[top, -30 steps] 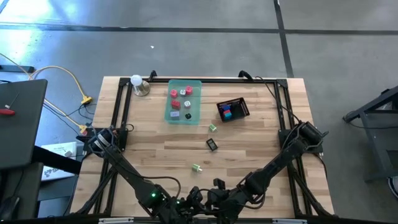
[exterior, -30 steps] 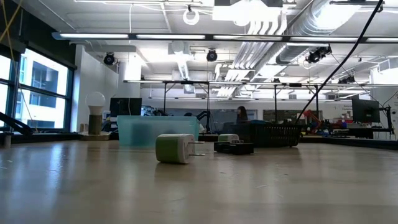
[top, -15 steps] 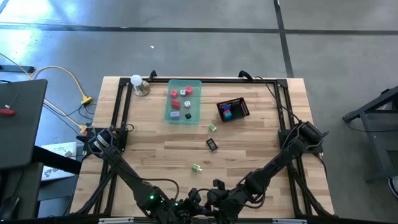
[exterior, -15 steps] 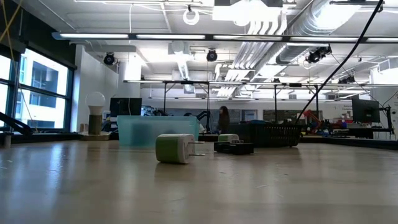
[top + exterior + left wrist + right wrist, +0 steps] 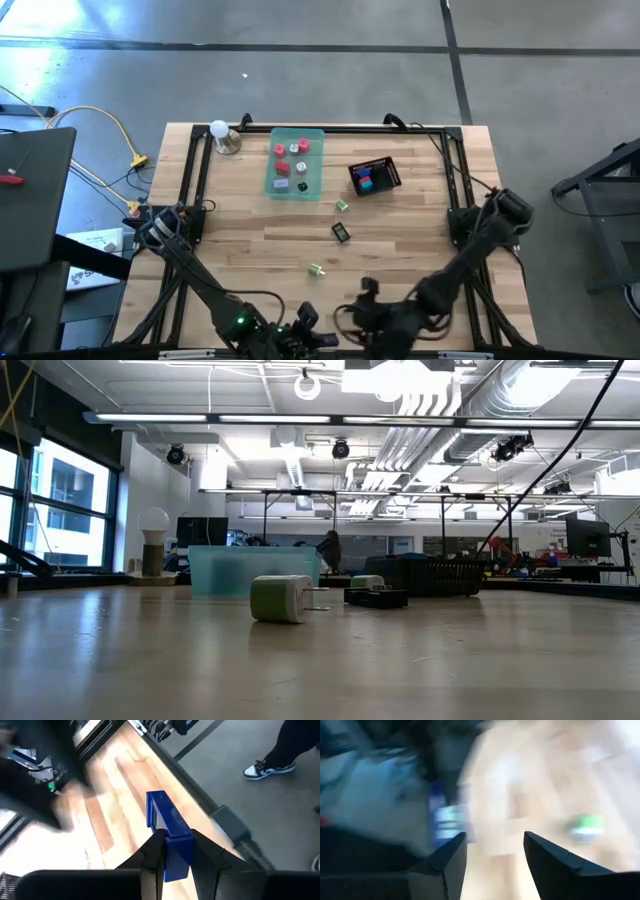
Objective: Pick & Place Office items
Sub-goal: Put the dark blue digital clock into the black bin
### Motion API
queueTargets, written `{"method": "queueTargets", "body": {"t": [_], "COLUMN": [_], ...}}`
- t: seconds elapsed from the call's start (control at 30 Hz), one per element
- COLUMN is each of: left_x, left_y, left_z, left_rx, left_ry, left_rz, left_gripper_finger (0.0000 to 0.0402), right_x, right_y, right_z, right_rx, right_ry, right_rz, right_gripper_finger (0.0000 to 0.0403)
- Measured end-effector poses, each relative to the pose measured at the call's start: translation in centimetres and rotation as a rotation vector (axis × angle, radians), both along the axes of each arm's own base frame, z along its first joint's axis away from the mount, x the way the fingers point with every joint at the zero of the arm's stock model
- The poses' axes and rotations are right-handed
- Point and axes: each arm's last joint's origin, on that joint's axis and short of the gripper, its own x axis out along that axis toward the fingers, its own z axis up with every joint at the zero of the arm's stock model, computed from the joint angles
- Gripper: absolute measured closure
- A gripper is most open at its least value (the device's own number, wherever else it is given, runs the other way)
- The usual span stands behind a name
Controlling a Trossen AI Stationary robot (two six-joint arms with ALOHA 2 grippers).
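From above, the right end effector (image 5: 366, 288) has drawn away from the left end effector (image 5: 305, 318) at the counter's (image 5: 250, 250) near edge. The left wrist view shows a blue clip (image 5: 167, 832) clamped there; the right wrist view shows parted, empty fingers, suggesting a completed handover.

I see a polished grey concrete floor (image 5: 330, 80) around my table, tall windows (image 5: 62, 510), strip ceiling lights (image 5: 300, 418) and exposed white ducts (image 5: 420, 400) overhead.

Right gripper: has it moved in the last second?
Yes. In the high view the right gripper has swung up and right from the bottom edge, toward the table's right frame rail. Its fingers are open and empty.
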Motion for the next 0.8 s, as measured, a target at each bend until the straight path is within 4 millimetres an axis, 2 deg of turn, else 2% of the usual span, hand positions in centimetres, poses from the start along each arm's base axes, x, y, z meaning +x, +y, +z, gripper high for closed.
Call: {"method": "queueTargets", "body": {"t": [0.17, 0.3, 0.37, 0.47, 0.53, 0.8], "left_x": [-0.4, -1.0, -1.4, -1.8, -1.9, -1.5], "left_y": [-0.4, -0.2, -0.1, 0.2, 0.2, -0.1], "left_z": [0.7, 2.4, 3.3, 4.9, 5.8, 7.4], "left_rx": [-0.072, -0.097, -0.108, -0.167, -0.219, -0.356], "left_ry": [-0.036, -0.135, -0.182, -0.235, -0.266, -0.368], "left_rz": [0.049, 0.141, 0.173, 0.19, 0.188, 0.188], "left_gripper_finger": [0.034, 0.034, 0.034, 0.034, 0.034, 0.0339], "right_x": [-3.9, -6.7, -7.3, -7.4, -7.1, -4.5], "right_y": [1.4, 3.4, 4.3, 5.4, 5.6, 5.0], "right_z": [2.0, 2.3, 2.1, 1.6, 1.7, 3.2], "right_rx": [-0.177, -0.254, -0.238, -0.17, -0.193, -0.253], "right_ry": [-0.188, -0.313, -0.361, -0.385, -0.385, -0.448], "right_rz": [-0.169, -0.238, -0.272, -0.28, -0.239, -0.165], "right_gripper_finger": [0.022, 0.022, 0.022, 0.0219, 0.0219, 0.0219]}}
